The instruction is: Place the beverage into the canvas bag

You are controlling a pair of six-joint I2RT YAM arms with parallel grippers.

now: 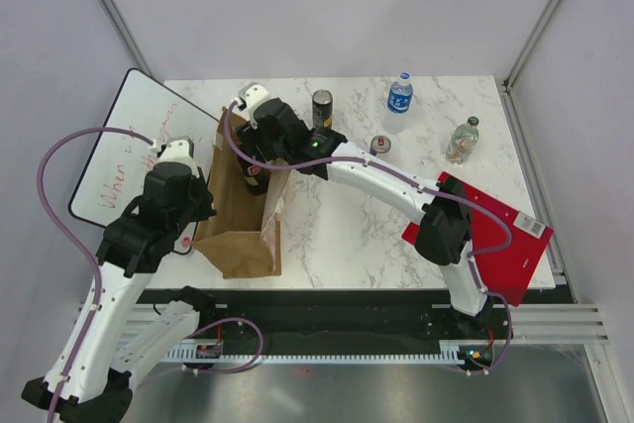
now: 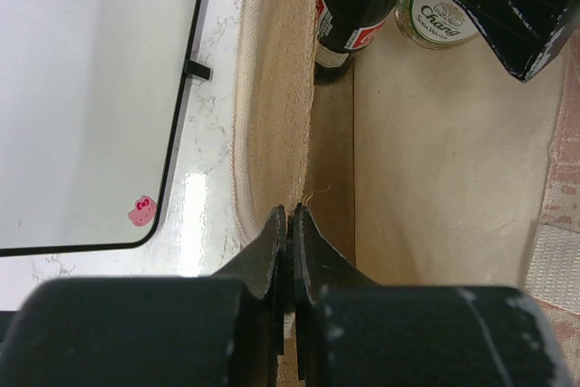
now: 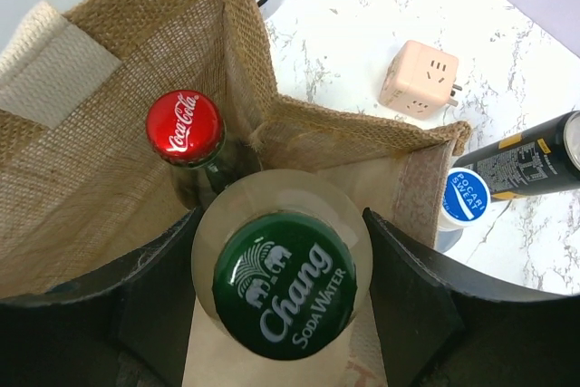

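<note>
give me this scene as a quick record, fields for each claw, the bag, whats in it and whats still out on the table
left claw: shut, pinching the rim of the bag
right claw: gripping the Chang bottle, reaching down inside the bag
bag: upright, mouth open
already in bag: Coke bottle, standing beside the Chang bottle
Chang bottle released: not yet
out on table: black can, blue-cap bottle, clear bottle

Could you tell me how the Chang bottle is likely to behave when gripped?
Seemingly glass, the Chang bottle is probably rigid and could crack against the Coca-Cola bottle beside it. Smooth and round, it may slip or roll.
</note>
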